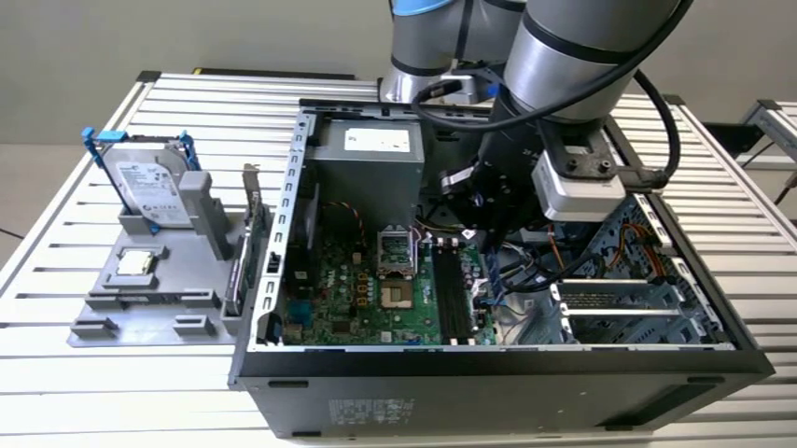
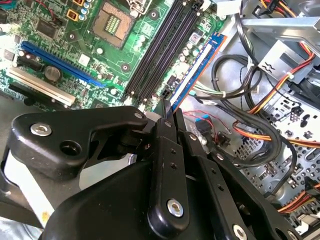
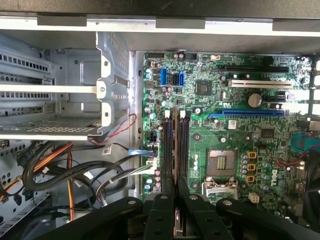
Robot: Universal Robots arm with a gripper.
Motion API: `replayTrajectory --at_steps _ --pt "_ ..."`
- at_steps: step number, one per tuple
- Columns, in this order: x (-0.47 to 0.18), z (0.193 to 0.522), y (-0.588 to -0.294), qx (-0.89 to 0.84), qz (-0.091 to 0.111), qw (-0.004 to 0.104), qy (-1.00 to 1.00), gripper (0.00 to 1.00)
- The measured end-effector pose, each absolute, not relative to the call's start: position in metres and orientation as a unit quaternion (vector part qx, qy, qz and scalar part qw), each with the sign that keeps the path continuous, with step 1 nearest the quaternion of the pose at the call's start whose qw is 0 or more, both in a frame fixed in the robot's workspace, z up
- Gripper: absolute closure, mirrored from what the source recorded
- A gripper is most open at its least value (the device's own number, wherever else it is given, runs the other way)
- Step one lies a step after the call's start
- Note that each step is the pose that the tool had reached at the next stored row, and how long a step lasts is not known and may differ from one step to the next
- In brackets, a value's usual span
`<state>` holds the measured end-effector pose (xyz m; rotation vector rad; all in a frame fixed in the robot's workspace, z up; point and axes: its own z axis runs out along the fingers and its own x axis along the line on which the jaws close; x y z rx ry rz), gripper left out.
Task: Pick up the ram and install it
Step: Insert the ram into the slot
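**Exterior view: gripper low inside the open case**

The gripper (image 1: pixel 480 238) hangs inside the computer case (image 1: pixel 498 359), just at one o'clock from the black memory slots (image 1: pixel 451 299) on the motherboard (image 1: pixel 361 289). In both wrist views its fingers (image 3: pixel 167 187) are pressed in on the ram (image 3: pixel 175 150), a thin stick held edge-on right over those slots and running along them. At nine o'clock from the case, a hard drive (image 1: pixel 147 187) stands in a grey holder (image 1: pixel 137 308).

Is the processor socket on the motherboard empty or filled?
Empty: in both wrist views the processor socket shows its bare contact grid, with no chip seated.
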<state>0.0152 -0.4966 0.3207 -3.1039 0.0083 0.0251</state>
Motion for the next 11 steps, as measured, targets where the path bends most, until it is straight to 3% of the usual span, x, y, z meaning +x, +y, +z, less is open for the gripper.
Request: replayTrajectory --at_steps 11 --pt "0.0168 0.3170 -0.4946 -1.000 0.008 0.019 0.003 1.00"
